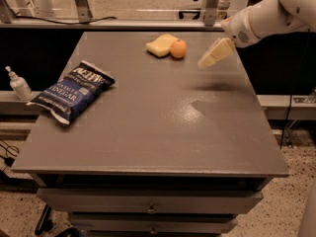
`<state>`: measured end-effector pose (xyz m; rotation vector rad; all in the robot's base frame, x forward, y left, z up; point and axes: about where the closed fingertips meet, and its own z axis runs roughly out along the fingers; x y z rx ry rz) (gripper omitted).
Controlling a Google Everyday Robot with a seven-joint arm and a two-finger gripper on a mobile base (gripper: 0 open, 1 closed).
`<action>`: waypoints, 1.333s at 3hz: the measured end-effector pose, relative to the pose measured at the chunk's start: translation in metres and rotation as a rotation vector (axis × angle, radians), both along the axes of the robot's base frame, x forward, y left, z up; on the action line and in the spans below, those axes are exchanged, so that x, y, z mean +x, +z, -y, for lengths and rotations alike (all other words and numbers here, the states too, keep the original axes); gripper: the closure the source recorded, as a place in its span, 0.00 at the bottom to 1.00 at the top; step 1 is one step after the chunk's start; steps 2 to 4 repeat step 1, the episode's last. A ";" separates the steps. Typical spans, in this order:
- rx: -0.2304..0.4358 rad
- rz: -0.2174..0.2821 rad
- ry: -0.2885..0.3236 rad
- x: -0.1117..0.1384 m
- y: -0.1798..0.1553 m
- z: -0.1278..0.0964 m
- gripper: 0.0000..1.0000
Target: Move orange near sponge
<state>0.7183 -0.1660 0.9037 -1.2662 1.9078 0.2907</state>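
Note:
The orange [178, 49] sits on the grey table [148, 127] near its far edge, touching the right side of the pale yellow sponge [161, 45]. My gripper [209, 59] hangs above the table to the right of the orange, clear of it, with its pale yellow pads pointing down and left. It holds nothing. The white arm reaches in from the upper right.
A blue chip bag [73, 91] lies at the table's left side. A small white pump bottle [19, 84] stands on a ledge left of the table. Drawers run below the front edge. Metal frame legs stand behind the table.

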 end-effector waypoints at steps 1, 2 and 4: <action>0.001 0.000 -0.001 0.001 0.000 0.000 0.00; 0.001 0.000 -0.001 0.001 0.000 0.000 0.00; 0.001 0.000 -0.001 0.001 0.000 0.000 0.00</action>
